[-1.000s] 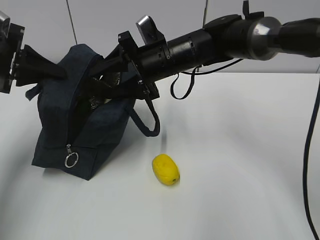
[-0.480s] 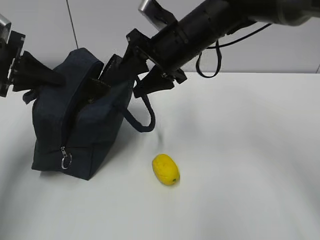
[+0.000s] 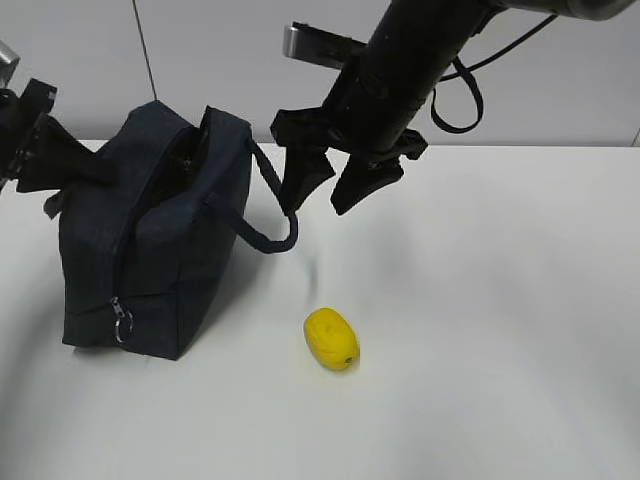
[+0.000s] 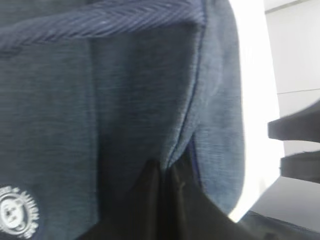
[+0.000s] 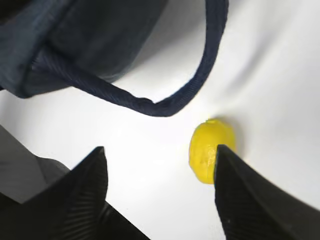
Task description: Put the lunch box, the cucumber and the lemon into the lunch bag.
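Right gripper point(image 3: 333, 187) hangs above table, jaws spread wide, empty, just right of dark navy fabric lunch bag point(image 3: 150, 250). Small yellow oval lemon point(image 3: 331, 338) lies on white table point(image 3: 500, 320), near side, below and apart from gripper. Bag stands at left, top gaping; loop handle point(image 3: 268, 215) droops between bag and gripper. Left gripper point(image 3: 55, 160) pinches bag's far-left fabric, clamped on it. Lunch box, cucumber not visible.

Risks: finger snags handle on descent, drags bag. Lemon round, likely rolls if nudged off-centre. Left hold slips, opening collapses.
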Robot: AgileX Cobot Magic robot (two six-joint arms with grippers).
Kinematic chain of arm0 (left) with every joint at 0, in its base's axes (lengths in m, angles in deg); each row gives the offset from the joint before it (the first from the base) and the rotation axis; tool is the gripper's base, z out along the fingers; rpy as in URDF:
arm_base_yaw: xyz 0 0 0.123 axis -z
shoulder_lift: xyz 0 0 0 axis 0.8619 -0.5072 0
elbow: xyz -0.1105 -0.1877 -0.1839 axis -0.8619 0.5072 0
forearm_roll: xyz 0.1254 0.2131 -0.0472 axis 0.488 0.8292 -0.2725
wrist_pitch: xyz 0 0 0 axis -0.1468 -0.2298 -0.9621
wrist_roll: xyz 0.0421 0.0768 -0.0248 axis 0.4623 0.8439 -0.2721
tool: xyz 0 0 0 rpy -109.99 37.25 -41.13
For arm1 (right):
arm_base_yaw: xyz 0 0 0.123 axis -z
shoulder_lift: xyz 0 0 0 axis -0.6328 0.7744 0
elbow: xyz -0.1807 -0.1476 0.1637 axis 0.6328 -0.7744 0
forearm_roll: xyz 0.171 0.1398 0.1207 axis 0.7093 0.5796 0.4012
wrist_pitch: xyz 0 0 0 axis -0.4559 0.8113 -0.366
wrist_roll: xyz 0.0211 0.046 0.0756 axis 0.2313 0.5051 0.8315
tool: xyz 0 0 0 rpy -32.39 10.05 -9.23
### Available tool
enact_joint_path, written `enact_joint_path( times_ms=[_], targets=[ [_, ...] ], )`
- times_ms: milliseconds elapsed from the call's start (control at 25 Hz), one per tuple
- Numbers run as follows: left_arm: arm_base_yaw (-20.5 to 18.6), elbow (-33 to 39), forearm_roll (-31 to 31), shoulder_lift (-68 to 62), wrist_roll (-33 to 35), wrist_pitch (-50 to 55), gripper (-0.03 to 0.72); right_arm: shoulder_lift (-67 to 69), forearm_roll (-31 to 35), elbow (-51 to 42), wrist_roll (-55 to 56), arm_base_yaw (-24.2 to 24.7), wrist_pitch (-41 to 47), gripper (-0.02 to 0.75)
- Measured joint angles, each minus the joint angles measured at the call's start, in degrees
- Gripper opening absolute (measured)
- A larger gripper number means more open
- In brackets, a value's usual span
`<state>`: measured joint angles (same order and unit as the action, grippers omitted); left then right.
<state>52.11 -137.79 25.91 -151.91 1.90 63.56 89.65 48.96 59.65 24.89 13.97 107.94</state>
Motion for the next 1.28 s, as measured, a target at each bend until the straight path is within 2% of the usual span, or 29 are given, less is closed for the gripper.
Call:
enact_joint_path(
  times_ms=[120, 240, 680, 1280],
  targets=[
    [0.0, 0.0, 4.0, 0.0, -2.8, -1.3, -0.007, 0.0, -3.6, 0.0, 1.9, -1.3, 0.0, 0.495],
    [0.0, 0.0, 5.6, 0.0, -4.2, -1.6, -0.008, -0.1, -4.4, -1.4, 2.6, -1.6, 0.0, 0.495],
    [0.0, 0.0, 6.1, 0.0, -5.1, -2.2, -0.008, -0.1, -4.8, -10.3, 2.3, -1.6, 0.0, 0.494],
    [0.0, 0.0, 6.1, 0.0, -5.2, -2.6, -0.007, 1.6, -4.7, -13.3, 0.8, -3.3, -3.4, 0.494]
  ],
)
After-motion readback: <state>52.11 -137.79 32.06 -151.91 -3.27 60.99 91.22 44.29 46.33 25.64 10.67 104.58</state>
